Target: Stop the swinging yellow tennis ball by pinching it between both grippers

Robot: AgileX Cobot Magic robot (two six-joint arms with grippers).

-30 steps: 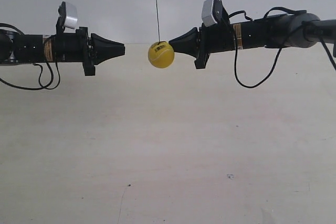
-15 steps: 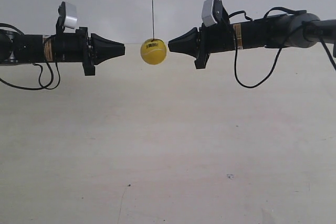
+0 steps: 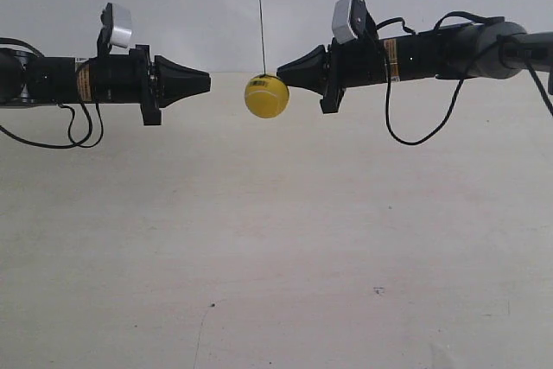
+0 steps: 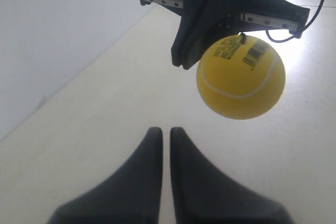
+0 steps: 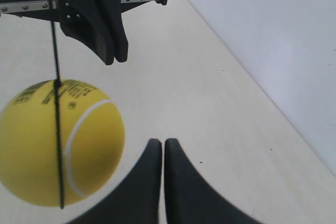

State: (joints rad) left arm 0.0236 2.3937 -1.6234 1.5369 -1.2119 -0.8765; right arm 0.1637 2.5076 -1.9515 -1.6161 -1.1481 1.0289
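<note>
- The yellow tennis ball (image 3: 266,97) hangs in the exterior view on a thin dark string (image 3: 260,15) above the pale table (image 3: 259,257). Its upper edge meets the tip of the right gripper (image 3: 280,79), and the rest of the ball sits slightly lower than that tip. Whether ball and tip touch cannot be told from this view.
- In the same view the left gripper (image 3: 207,84) points at the right gripper from the far side of the ball, with a clear gap between it and the ball. Both arms lie level, and each claw comes to one closed point.
- In the left wrist view the left gripper (image 4: 161,132) has its two fingers pressed together, with only a hairline slit between them and nothing held. Past them the ball (image 4: 240,77) overlaps the right gripper (image 4: 185,59), showing its white seam and a dark printed barcode. The right gripper's fingers are also together.
- In the right wrist view the right gripper (image 5: 164,142) is likewise drawn closed and holds nothing. The ball (image 5: 58,145) looms large just beside its fingers, off their line, with pale table showing between the two. The string (image 5: 56,129) crosses the ball's face, and the left gripper (image 5: 115,56) stands well beyond, closed.
</note>
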